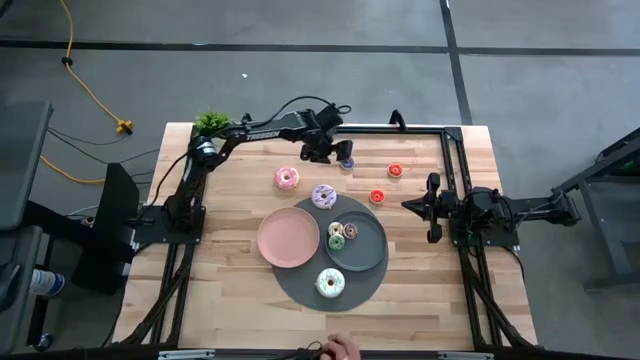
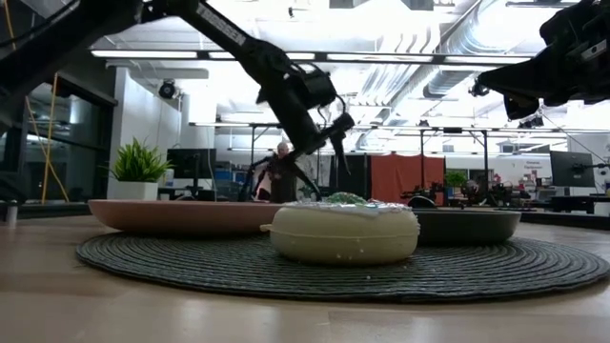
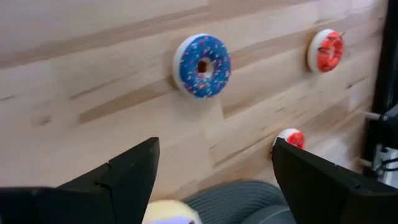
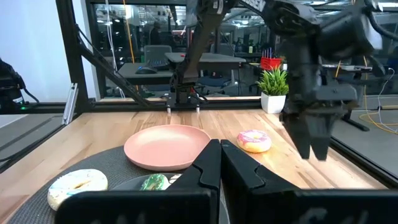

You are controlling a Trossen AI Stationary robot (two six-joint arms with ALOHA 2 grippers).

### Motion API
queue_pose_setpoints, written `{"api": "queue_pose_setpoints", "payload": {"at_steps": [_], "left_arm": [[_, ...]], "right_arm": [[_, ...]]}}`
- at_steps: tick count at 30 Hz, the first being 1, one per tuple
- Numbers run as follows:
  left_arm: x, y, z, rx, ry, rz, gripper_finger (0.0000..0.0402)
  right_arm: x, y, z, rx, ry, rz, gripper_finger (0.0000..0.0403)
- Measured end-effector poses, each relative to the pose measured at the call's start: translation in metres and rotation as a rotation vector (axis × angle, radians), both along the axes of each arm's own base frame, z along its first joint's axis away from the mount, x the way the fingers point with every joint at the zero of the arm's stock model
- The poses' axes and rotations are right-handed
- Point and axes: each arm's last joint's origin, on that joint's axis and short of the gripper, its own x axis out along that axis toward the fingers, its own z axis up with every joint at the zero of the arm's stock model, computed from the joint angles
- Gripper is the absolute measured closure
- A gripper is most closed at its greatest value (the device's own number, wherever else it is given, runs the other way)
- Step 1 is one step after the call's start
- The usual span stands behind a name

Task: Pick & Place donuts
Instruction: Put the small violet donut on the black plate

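High view: grey plate (image 1: 368, 255) holds three tiny donuts (image 1: 337, 235)

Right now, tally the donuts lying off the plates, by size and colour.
tiny red donuts: 2
tiny blue donut: 1
large pink-iced donut: 1
large lilac-iced donut: 1
large green-iced donut: 1
Total: 6

The left arm is reaching across the table's far side, its left gripper (image 1: 330, 155) hanging fingers spread; the right gripper (image 1: 432, 207) is waiting closed at the right edge.
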Motion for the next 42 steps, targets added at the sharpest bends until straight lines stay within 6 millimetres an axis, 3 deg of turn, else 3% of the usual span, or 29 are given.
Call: {"api": "queue_pose_setpoints", "payload": {"at_steps": [5,8,11,15,25,32,42], "left_arm": [[-0.030,-0.016,0.004,0.012,0.012,0.045,0.0101],[-0.046,-0.019,0.004,0.016,-0.102,0.093,0.0101],[-0.051,-0.022,-0.003,-0.024,-0.258,0.118,0.0101],[-0.055,-0.025,-0.016,-0.177,-0.333,0.110,0.0101],[-0.045,-0.053,-0.025,-0.214,-0.270,0.119,0.0101],[-0.042,-0.053,-0.039,-0.321,-0.210,0.367,0.0101],[-0.034,-0.080,-0.049,-0.166,-0.213,0.524,0.0101]], "right_arm": [[0.000,0.000,0.000,0.000,0.000,0.000,0.0402],[0.000,0.000,0.000,0.000,-0.001,0.000,0.0402],[0.000,0.000,0.000,0.000,-0.001,0.000,0.0402],[0.000,0.000,0.000,0.000,-0.001,0.000,0.0402],[0.000,0.000,0.000,0.000,-0.001,0.001,0.0402],[0.000,0.000,0.000,0.000,-0.001,0.000,0.0402],[0.000,0.000,0.000,0.000,-0.001,0.000,0.0402]]}}
